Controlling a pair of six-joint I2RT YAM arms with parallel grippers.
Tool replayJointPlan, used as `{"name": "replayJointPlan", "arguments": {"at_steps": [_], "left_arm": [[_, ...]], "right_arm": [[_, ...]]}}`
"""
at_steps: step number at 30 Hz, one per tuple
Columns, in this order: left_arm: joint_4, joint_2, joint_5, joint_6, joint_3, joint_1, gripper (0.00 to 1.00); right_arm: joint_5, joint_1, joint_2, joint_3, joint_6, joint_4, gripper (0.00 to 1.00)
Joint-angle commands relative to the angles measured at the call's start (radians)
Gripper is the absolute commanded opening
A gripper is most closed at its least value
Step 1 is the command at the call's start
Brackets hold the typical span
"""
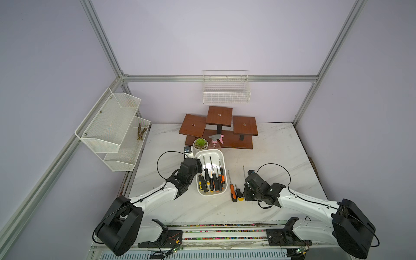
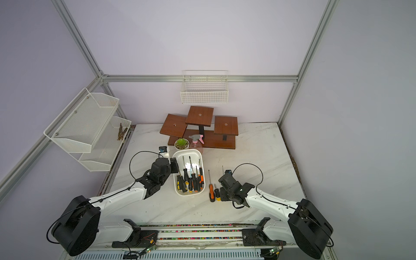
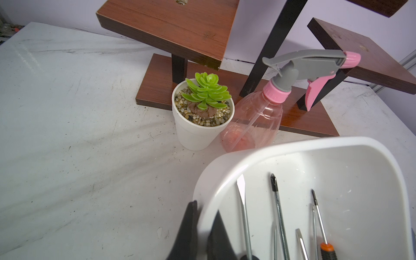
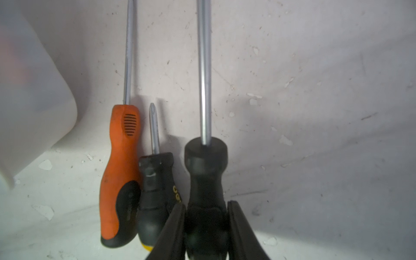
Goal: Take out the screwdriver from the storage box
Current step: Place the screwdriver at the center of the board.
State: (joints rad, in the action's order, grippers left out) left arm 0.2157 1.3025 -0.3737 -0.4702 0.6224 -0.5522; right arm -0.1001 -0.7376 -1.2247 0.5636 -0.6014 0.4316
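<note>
Left gripper (image 3: 205,209) is closed on the box (image 3: 292,146) wall, likely to steady it. Right gripper (image 4: 206,203) is clamped on a black screwdriver (image 4: 206,171) at the table (image 4: 315,112) (already outside the box), beside an orange one (image 4: 121,157) and a short one (image 4: 155,180). Count: one box, three screwdrivers out, about eight inside.

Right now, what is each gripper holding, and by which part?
The right gripper clamps the black screwdriver by its handle; left gripper pinches the storage box by its wall.
</note>
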Motion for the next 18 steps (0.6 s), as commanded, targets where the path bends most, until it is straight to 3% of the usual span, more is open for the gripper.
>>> {"name": "replayJointPlan", "arguments": {"at_steps": [1, 18], "left_arm": [[0.021, -0.007, 0.011, 0.001, -0.004, -0.010, 0.00], [0.019, -0.002, 0.010, 0.001, 0.000, -0.009, 0.00]], "right_arm": [[0.010, 0.010, -0.014, -0.007, 0.003, -0.046, 0.00], [0.035, 0.041, -0.054, -0.023, 0.011, -0.083, 0.00]]}}
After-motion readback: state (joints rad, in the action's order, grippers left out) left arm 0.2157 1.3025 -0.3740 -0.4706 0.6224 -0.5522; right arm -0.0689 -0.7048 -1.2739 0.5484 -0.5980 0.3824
